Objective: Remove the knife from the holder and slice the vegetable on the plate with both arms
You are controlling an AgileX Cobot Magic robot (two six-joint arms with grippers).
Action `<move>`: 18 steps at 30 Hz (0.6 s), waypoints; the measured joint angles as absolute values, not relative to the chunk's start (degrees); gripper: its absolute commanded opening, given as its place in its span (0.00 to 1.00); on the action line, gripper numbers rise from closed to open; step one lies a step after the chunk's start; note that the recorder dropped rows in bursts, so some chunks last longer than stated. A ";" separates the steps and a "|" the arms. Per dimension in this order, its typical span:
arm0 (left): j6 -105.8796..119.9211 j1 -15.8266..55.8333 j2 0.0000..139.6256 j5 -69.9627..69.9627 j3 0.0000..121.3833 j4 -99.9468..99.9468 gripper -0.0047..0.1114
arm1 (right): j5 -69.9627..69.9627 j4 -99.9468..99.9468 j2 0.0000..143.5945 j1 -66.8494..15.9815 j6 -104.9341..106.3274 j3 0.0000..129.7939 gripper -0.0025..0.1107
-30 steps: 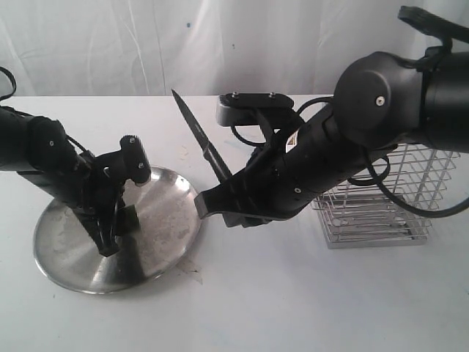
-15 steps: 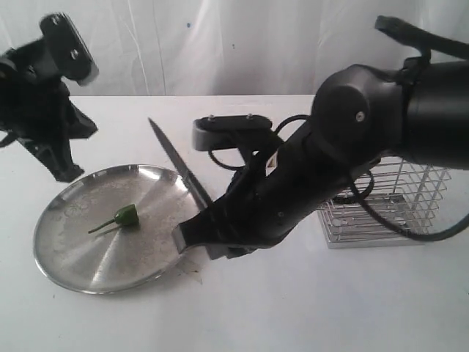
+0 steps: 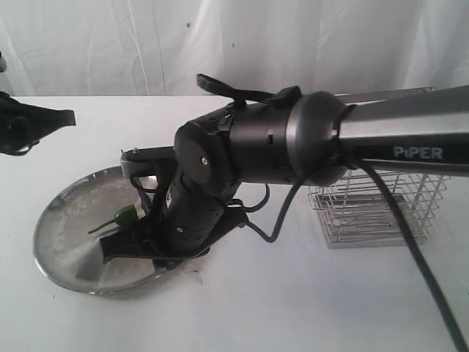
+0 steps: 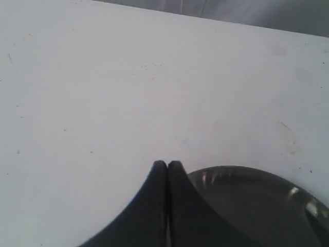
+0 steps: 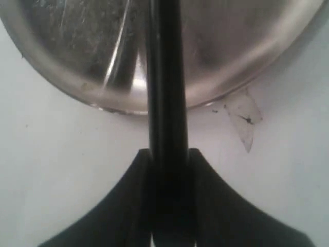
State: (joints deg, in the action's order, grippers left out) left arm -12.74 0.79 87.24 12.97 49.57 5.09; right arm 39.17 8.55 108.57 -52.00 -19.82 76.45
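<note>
White tabletop and a white draped backdrop filled the exterior view. A steel plate was seen at lower left, with a small green chili lying on it, stem pointing left. The wire holder stood at centre right, well apart from the plate, and no knife was seen in it.

The right arm was reached across the middle, its wrist bent down over the plate's right side. In the right wrist view the right gripper was clamped on the knife, fingers pressed to both sides of the black handle, blade run out over the plate rim. In the exterior view the blade was mostly hidden by the arm; contact with the chili could not be told.

The left gripper was seen pressed closed with nothing between its fingers, held off the plate's edge over bare table; in the exterior view it sat at far left, well apart from the chili.

Step judged: knife fetched, cut being set up. Next move would call for the chili to be steadied by the left gripper and the blade lowered across it, square to its length.
</note>
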 measured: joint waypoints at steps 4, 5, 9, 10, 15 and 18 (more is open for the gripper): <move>-26.33 0.79 90.50 14.71 49.33 -10.88 0.04 | 41.02 6.55 111.34 -52.49 -21.84 79.17 0.02; -30.78 0.79 91.14 14.84 49.33 -16.47 0.04 | 41.68 6.40 111.84 -52.58 -21.82 79.39 0.02; -41.87 0.79 91.52 17.52 49.33 -29.45 0.04 | 43.68 6.15 112.41 -52.58 -21.33 79.39 0.02; -44.39 0.79 91.52 18.43 49.33 -32.50 0.04 | 44.29 6.15 112.41 -52.58 -21.04 79.48 0.02; -60.25 0.79 91.52 23.20 49.33 -50.33 0.04 | 47.96 6.15 112.41 -52.58 -20.00 79.52 0.02; -68.50 0.79 91.52 28.40 49.22 -61.46 0.04 | 47.99 6.15 112.41 -53.07 -20.00 79.52 0.02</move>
State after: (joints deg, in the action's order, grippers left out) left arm -68.50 0.79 91.52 28.40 49.22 -61.46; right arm 47.99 6.15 112.41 -53.07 -20.00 79.52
